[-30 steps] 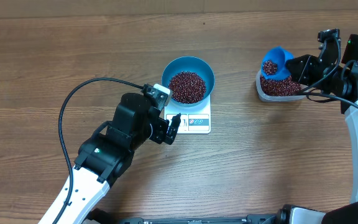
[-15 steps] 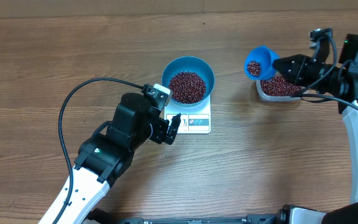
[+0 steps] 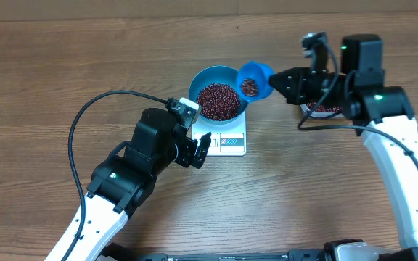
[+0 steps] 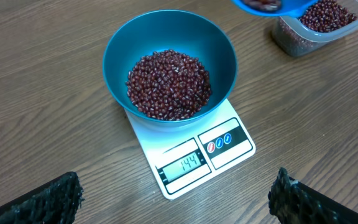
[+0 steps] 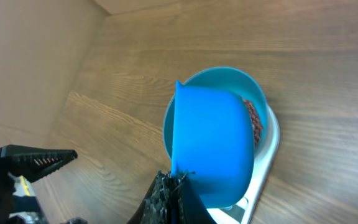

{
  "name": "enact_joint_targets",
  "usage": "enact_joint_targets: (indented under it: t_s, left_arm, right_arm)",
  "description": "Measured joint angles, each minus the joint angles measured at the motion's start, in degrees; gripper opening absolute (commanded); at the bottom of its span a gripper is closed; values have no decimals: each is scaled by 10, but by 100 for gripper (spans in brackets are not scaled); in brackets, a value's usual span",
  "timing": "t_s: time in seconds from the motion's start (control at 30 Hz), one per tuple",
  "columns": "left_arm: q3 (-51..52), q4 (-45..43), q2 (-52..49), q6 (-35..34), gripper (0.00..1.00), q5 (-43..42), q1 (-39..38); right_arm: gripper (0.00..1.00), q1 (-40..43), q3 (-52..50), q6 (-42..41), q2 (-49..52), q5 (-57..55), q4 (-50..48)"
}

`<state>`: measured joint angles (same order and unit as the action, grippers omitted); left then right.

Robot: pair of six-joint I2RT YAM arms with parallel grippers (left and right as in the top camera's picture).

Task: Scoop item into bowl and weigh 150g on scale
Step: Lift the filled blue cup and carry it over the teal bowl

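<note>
Now left jaws released, right jaws grasping scoop [image 3: 254, 80] at bowl [image 3: 197, 81] rim; tub [image 4: 291, 42] behind.

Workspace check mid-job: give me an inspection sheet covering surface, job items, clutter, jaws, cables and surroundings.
Surface: wooden table.
Job's things: bowl on scale, beans heaped inside; display reads 144; scoop holding beans over bowl's right rim; tub of beans farther right.
Clutter: nothing seen.
Jaws: left jaws open beside scale; right jaws shut on scoop handle.
Cables: black cable loops off left arm.
Surroundings: plain beige surface beyond the table's back edge.
</note>
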<state>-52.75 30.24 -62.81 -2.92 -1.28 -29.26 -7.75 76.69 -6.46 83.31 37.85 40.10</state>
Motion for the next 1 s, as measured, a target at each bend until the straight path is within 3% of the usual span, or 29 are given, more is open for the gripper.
enact_joint_targets:
  t_s: [0.5,1.0]
  left_arm:
    - [0,0,0,0,100,0,0]
    - [0,0,0,0,99,0,0]
  right_arm:
    - [4,-155,0,-9,0,-264,-49]
    - [4,-224,0,-9,35,-396,-49]
